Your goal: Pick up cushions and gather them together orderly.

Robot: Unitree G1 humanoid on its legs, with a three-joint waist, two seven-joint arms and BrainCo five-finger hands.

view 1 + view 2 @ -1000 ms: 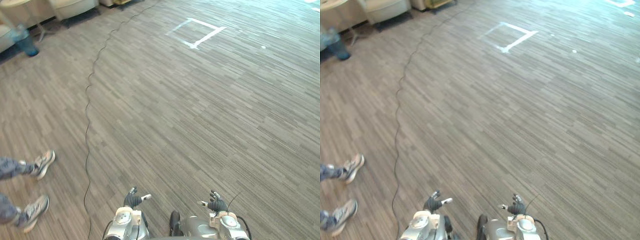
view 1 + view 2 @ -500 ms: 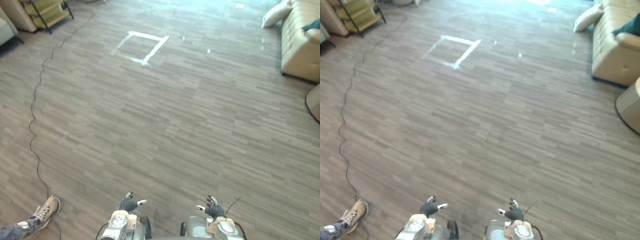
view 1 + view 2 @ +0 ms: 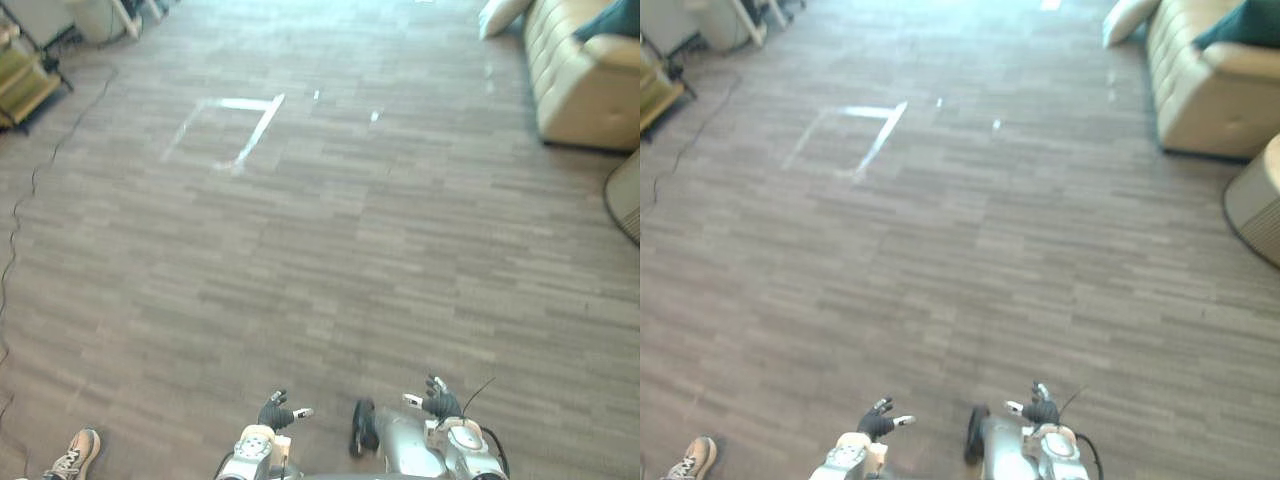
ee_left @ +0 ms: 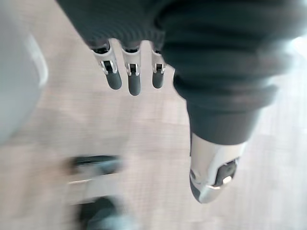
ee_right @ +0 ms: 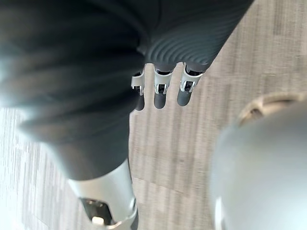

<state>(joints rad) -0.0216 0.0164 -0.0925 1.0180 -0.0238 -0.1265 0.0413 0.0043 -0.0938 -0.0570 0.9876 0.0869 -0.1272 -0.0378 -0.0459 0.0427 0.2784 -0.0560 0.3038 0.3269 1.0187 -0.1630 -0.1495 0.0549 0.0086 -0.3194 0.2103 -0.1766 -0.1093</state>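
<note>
White cushion (image 3: 500, 14) and teal cushion (image 3: 608, 18) adjoin one sofa (image 3: 585, 88).

Floor (image 3: 400, 250): grey-brown wood-look planks. A white tape square (image 3: 260, 130) is marked on it, far left of centre, with two small white specks (image 3: 375, 116) near it. A beige sofa (image 3: 585, 80) stands far right, a pale cushion (image 3: 500, 15) on the floor just beside its far end. A round ribbed-sided object (image 3: 1255, 200) sits at the right edge. A shelf unit (image 3: 25, 85) stands far left. A person's shoe (image 3: 72, 455) is near left.
</note>
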